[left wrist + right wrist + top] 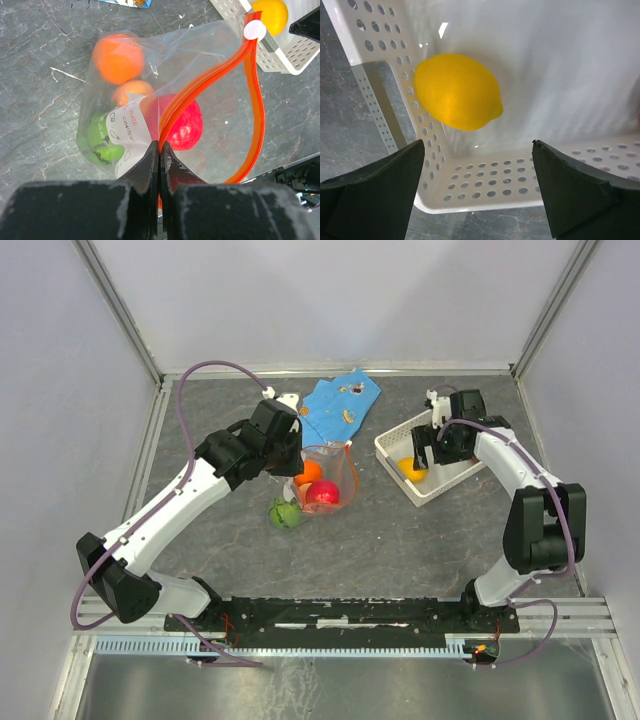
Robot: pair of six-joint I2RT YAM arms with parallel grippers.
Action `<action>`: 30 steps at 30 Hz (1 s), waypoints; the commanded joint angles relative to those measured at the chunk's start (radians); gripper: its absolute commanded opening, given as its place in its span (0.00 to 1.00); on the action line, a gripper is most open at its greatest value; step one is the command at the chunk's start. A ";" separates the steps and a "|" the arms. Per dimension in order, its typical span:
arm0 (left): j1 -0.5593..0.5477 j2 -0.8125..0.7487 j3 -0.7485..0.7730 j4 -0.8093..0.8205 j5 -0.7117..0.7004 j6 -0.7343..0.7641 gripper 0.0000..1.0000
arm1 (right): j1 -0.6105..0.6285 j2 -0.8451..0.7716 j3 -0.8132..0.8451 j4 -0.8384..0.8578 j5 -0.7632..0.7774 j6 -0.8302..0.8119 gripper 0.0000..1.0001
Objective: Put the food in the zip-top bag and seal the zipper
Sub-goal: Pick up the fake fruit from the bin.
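The clear zip-top bag [150,100] lies mid-table, also seen in the top view [325,480]. Its orange-red zipper [212,75] gapes open, with the white slider [254,30] at the far end. Inside are an orange fruit [118,57], a peach one [131,92], a green one [97,140] and a red one [182,125]. My left gripper [160,150] is shut on the zipper strip at the bag's mouth. A yellow lemon [456,92] lies in the white basket [485,195]. My right gripper [477,175] is open, hovering just above the basket with the lemon ahead of its fingers.
A blue patterned cloth [340,405] lies behind the bag. The white basket [452,472] stands at the right, close to the bag's slider end. Metal frame posts and walls bound the table.
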 commanded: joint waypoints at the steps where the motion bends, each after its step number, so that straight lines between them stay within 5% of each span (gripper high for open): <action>1: 0.000 -0.036 0.012 0.008 -0.014 -0.007 0.03 | -0.006 0.057 0.045 0.018 -0.126 -0.139 0.96; 20: 0.000 -0.012 0.019 0.034 0.029 -0.025 0.03 | -0.005 0.313 0.139 0.054 -0.219 -0.141 0.91; 26: 0.000 -0.024 0.019 0.037 0.006 -0.033 0.03 | -0.005 0.322 0.123 0.074 -0.161 -0.080 0.81; 30: 0.001 -0.021 0.023 0.038 -0.001 -0.028 0.03 | -0.004 0.295 0.098 0.110 -0.110 0.001 0.65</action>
